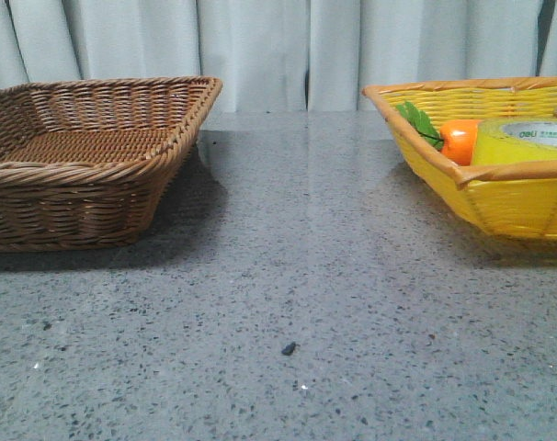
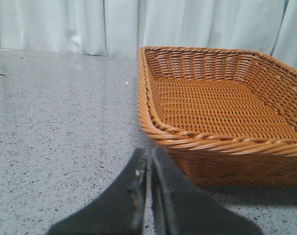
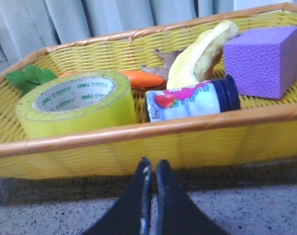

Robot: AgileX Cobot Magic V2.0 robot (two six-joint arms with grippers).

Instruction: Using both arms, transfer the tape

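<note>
Right wrist view puts our right gripper (image 3: 151, 169) with fingers nearly together, holding nothing, just outside the yellow basket (image 3: 138, 132) near the counter's right edge; our left gripper (image 2: 149, 161) is likewise narrowed beside the brown basket (image 2: 153, 127). The tape (image 3: 77, 105) lies flat inside the yellow basket: wide, translucent yellow, white "deli" core. We risk snagging the rim, or nudging the carrot (image 3: 141, 78) and bottle (image 3: 192, 100) beside it.

The left gripper (image 2: 149, 169) is seen with its dark fingers (image 2: 180, 200) pressed nearly together (just a sliver of gap), parked above the speckled grey table (image 2: 55, 132) right beside the brown wicker basket (image 2: 222, 105).
</note>
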